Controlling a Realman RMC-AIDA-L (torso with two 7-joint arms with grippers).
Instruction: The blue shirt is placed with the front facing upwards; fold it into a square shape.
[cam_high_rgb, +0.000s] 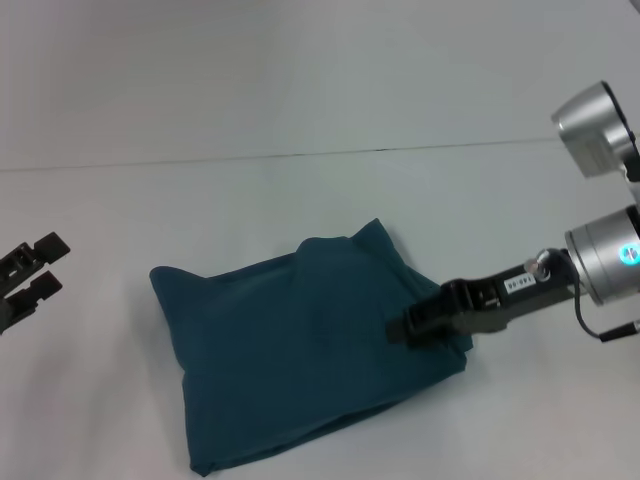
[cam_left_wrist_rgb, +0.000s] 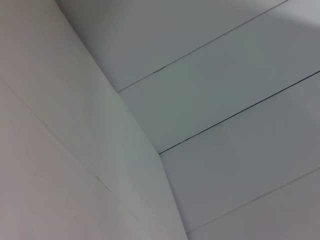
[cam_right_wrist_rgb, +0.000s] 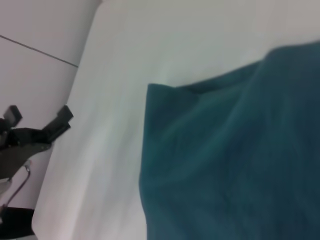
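1. the blue shirt (cam_high_rgb: 300, 350) is lying on the white table (cam_high_rgb: 300, 190) as a compact, roughly rectangular bundle, sitting toward the table's near edge and a little to the right of its middle, with no lettering showing on top.
2. the right gripper (cam_high_rgb: 400, 328) is moving above the bundle's right edge, and i cannot tell whether its fingers are pinching cloth or simply passing over it.
3. the left gripper (cam_high_rgb: 25, 272) is hanging well apart from the shirt, out by the table's left edge, its fingers spread and grasping nothing.
4. judging by the shape, the folding is looking nearly done, and this reads as a final tidy on the right side.
5. the far right corner is sticking up in a small peak, so the next move is calling for flattening that corner and squaring the edges without dragging the layers apart.
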